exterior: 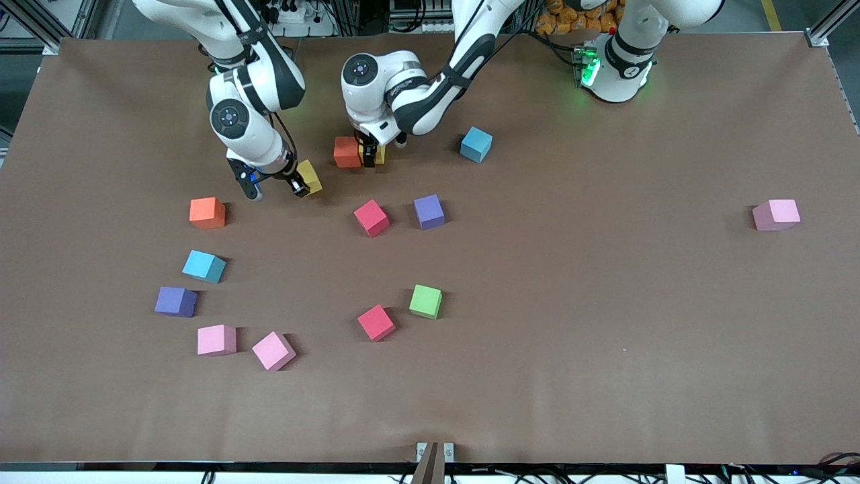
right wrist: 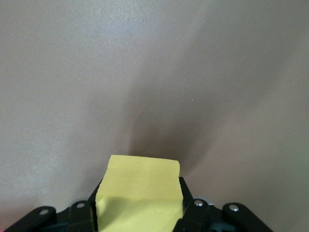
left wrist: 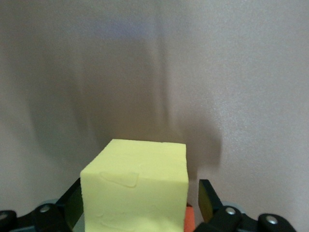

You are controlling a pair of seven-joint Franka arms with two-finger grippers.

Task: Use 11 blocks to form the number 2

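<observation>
A brown table (exterior: 537, 336) fills the front view, with coloured foam blocks scattered over it. Near the robots' bases an orange block (exterior: 347, 152) sits touching a yellow block (exterior: 378, 154); that pair is all there is of the number 2. The left gripper (exterior: 369, 156) stands over the yellow block and hides most of it. In the left wrist view its fingers (left wrist: 208, 200) are spread on either side of this block (left wrist: 137, 191), with a gap showing and a sliver of orange beside it.

The right gripper (exterior: 275, 187), toward the right arm's end of the table, has its fingers pinching a second yellow block (exterior: 310, 177) low over the table; the right wrist view shows only the top of that block (right wrist: 139, 193) between the fingers, the lower part cut off.

Loose blocks lie nearer the front camera:
- a light blue block (exterior: 476, 144)
- a red block (exterior: 371, 218) beside a purple block (exterior: 428, 212)
- another orange block (exterior: 207, 212)
- a second light blue block (exterior: 203, 266)
- a second purple block (exterior: 176, 302)
- two pink blocks (exterior: 216, 339) and (exterior: 273, 351)
- a second red block (exterior: 376, 323) near a green block (exterior: 425, 301)

A third pink block (exterior: 776, 215) sits alone toward the left arm's end.
</observation>
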